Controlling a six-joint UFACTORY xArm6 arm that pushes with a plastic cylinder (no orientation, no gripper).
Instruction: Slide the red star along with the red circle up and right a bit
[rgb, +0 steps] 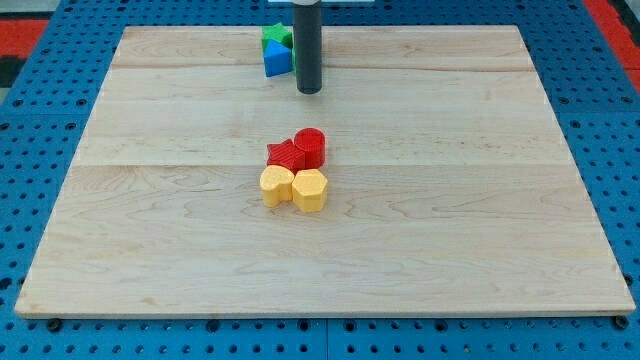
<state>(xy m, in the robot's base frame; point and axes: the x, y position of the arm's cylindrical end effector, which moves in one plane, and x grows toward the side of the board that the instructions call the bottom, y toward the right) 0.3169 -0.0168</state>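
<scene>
A red star (284, 154) and a red circle (311, 146) lie touching each other near the middle of the wooden board (150, 220), the circle on the star's right. My tip (309, 91) is above them in the view, near the board's top edge, well apart from both red blocks. Two yellow blocks sit right below the red pair: a yellow heart-like block (276, 186) on the left and a yellow hexagon (311, 190) on the right.
A green block (275, 37) and a blue block (277, 58) sit at the board's top edge, just left of the rod. The board rests on a blue pegboard surface (40, 150).
</scene>
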